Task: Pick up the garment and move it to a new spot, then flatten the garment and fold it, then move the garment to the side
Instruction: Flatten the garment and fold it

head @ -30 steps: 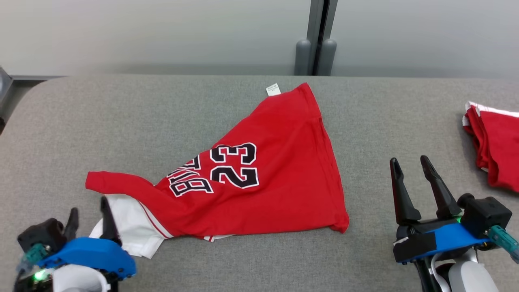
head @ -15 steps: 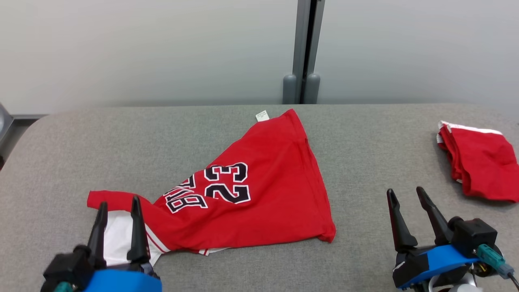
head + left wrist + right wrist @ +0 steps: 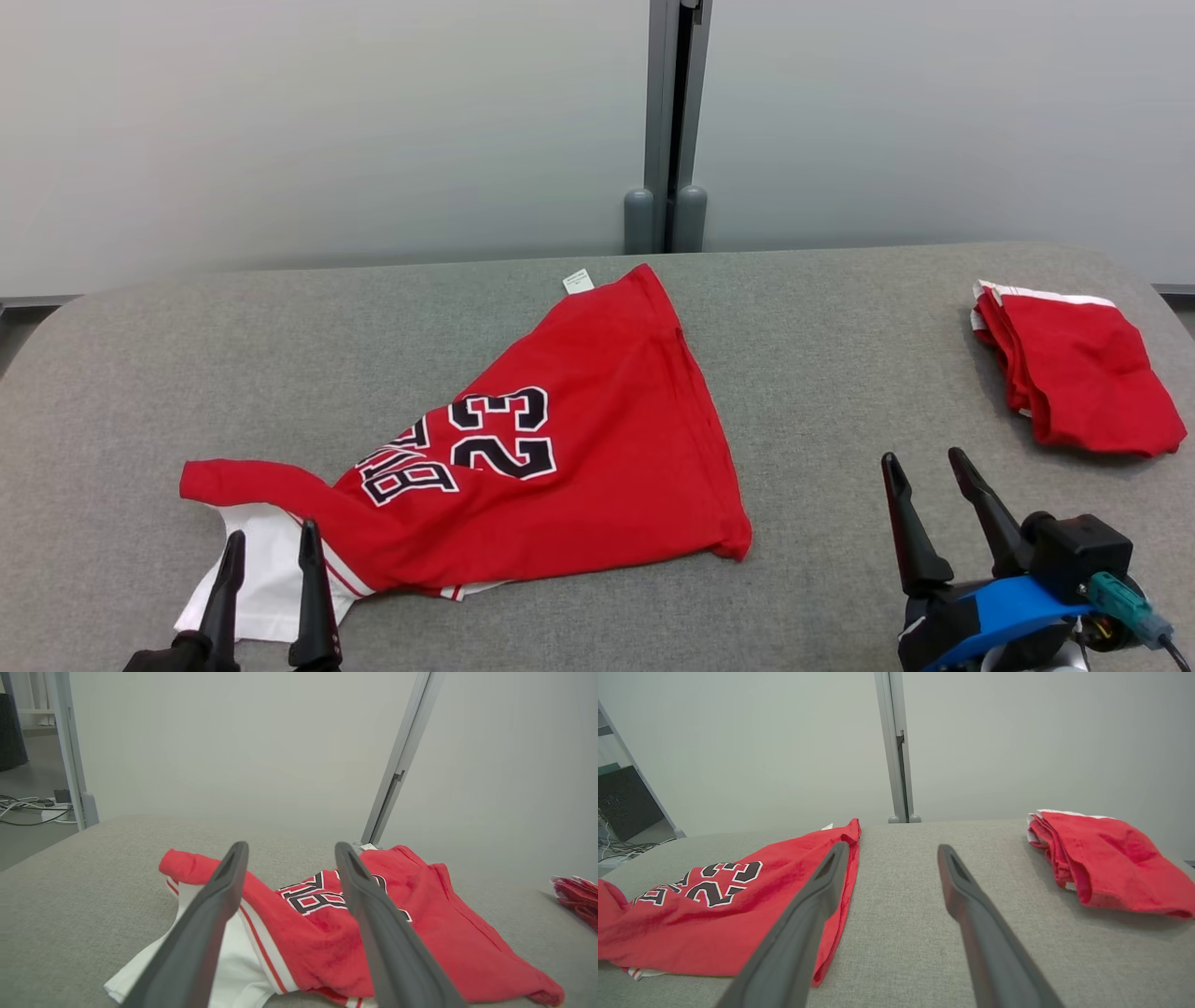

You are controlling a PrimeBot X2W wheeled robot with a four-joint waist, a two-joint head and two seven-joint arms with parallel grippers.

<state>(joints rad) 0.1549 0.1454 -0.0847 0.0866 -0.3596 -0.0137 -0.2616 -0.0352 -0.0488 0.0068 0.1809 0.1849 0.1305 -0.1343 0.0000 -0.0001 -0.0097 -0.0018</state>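
Two left gripper (image 3: 272,530) fingers at garment (image 3: 579,448) end; right gripper (image 3: 922,455) apart.

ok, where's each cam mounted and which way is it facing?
Head: looking forward and down on table, jersey, folded pile; left gripper lower left, right gripper lower right.
Left wrist: low over table, along its open fingers at jersey.
Right wrist: low, along its open fingers, bare table between jersey and pile.
Shared: all show jersey and pile.

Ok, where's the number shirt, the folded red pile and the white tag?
number shirt (image 3: 616,448), head view, red part beside 23.
folded red pile (image 3: 1088,383), head view, top layer.
white tag (image 3: 578,281), head view, its middle.
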